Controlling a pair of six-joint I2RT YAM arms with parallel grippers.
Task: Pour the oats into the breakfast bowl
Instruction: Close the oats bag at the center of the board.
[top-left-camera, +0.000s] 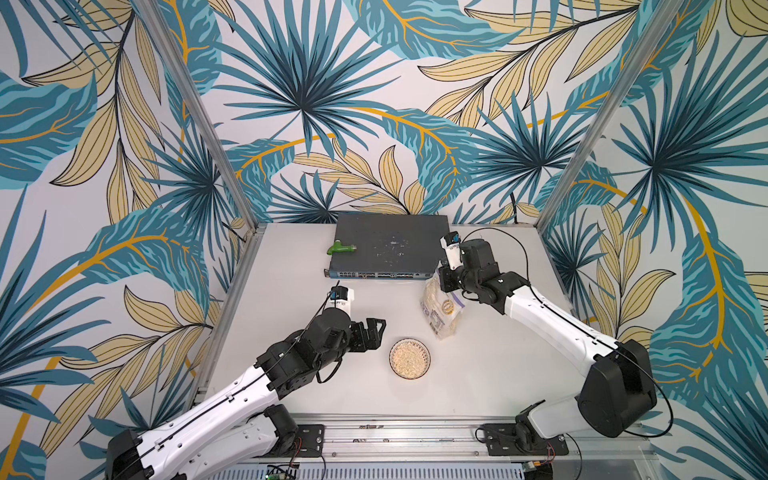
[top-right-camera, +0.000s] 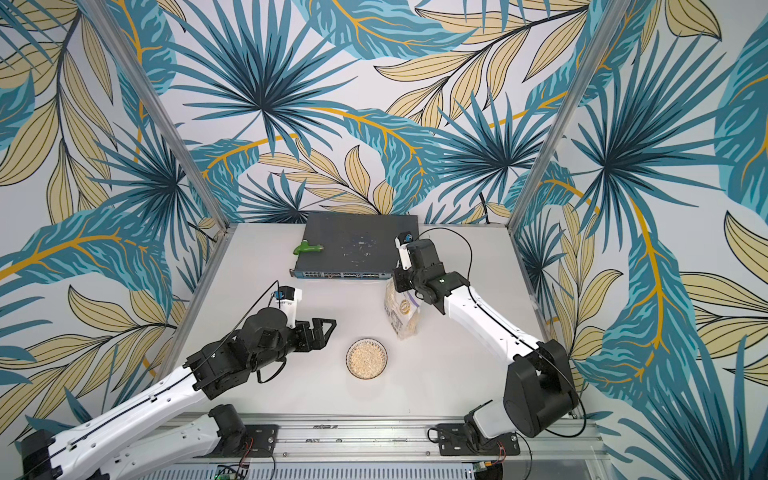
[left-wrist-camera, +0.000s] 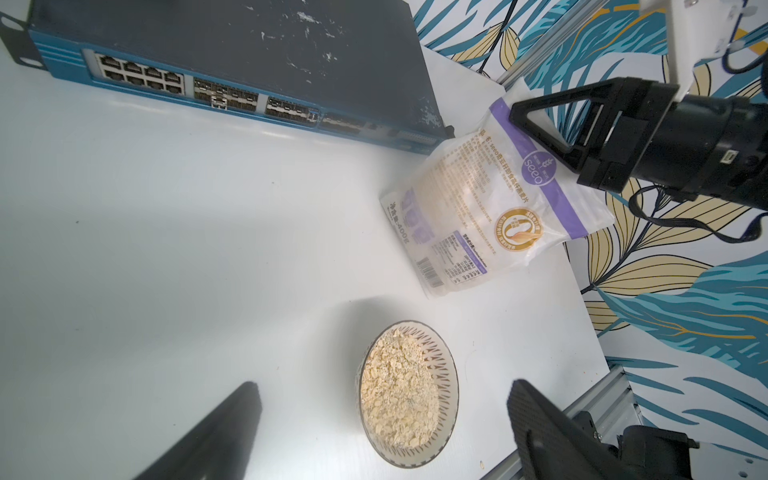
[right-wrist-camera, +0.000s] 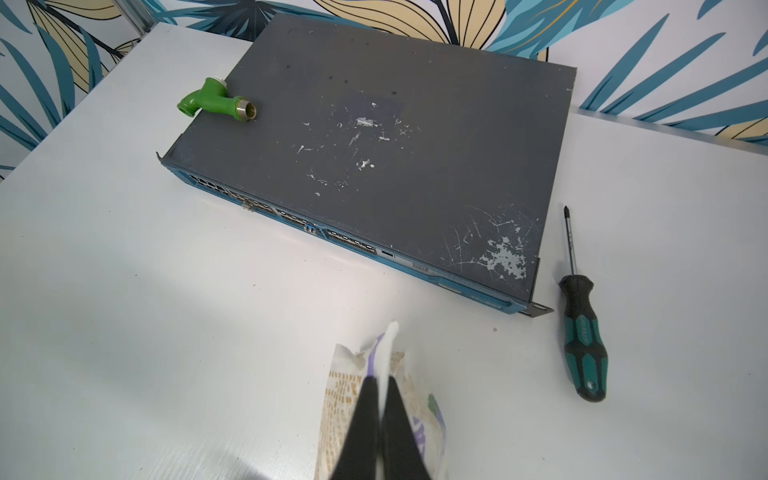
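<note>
The right gripper (right-wrist-camera: 380, 380) is pinching the pouch (left-wrist-camera: 478, 199) by its top edge, jaws almost together on the plastic. The pouch is hanging upright below it, and I cannot tell whether its base is touching the table (top-left-camera: 498, 374). The bowl (top-left-camera: 409, 358) is sitting near that base, filled with oats (left-wrist-camera: 395, 395). The left gripper (top-left-camera: 376, 332) is hovering wide open and empty just beside the bowl, which is showing ahead of its fingers in the left wrist view

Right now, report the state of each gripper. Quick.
Left gripper: open, holding nothing.
Right gripper: shut on the top edge of the oats pouch.
</note>
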